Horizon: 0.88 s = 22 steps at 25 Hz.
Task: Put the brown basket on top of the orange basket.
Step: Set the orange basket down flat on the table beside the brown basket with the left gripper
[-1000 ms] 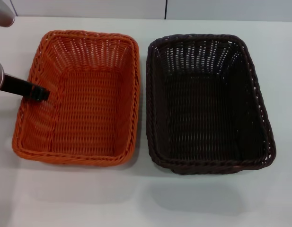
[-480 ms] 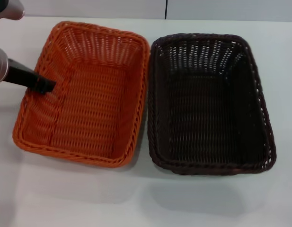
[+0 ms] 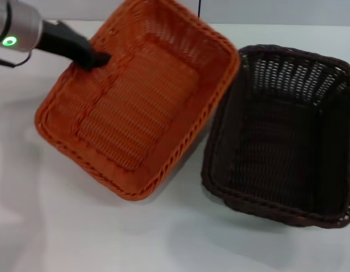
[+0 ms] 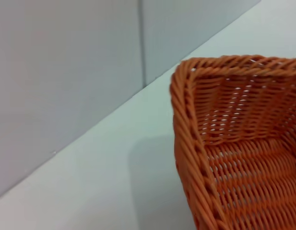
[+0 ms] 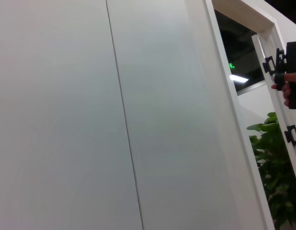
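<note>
The brown basket (image 3: 282, 136) sits flat on the white tabletop (image 3: 44, 226), well off to the right of my left tool (image 3: 98, 58). Between them is the orange basket (image 3: 138, 96), tilted and turned at an angle, its right-hand side against the brown basket's rim. My left tool is pinching the orange basket's wall at its far left side. The left wrist view shows that basket's braided corner (image 4: 186, 86) against a grey wall (image 4: 66, 72). My right tool is out of sight.
</note>
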Available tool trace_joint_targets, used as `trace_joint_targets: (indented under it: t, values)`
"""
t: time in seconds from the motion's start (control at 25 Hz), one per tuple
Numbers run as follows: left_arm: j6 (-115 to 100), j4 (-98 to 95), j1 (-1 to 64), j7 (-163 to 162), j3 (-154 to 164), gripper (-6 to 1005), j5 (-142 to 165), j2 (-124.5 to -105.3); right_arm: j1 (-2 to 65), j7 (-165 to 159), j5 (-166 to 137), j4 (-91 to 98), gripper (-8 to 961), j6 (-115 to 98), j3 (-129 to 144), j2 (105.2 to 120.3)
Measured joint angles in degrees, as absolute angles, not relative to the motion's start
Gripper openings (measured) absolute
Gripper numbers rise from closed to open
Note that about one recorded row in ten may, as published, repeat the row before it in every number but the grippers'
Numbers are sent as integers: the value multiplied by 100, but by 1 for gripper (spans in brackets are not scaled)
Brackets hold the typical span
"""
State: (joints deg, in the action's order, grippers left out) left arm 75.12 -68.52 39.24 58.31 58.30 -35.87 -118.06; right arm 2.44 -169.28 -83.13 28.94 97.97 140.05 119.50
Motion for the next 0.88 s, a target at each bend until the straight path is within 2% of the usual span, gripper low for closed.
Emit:
trace_joint_targets:
  t: [0.28, 0.88]
  values:
    - [7556, -6806, 4262, 6347, 5676, 165, -3850, -11820, 170, -16928, -8307, 2908, 830, 9874, 14005, 11953]
    - [7852, -6279, 4712, 7582, 5665, 159, -4637, -11832, 96, -16928, -8346, 3014, 830, 10071, 14090, 11952]
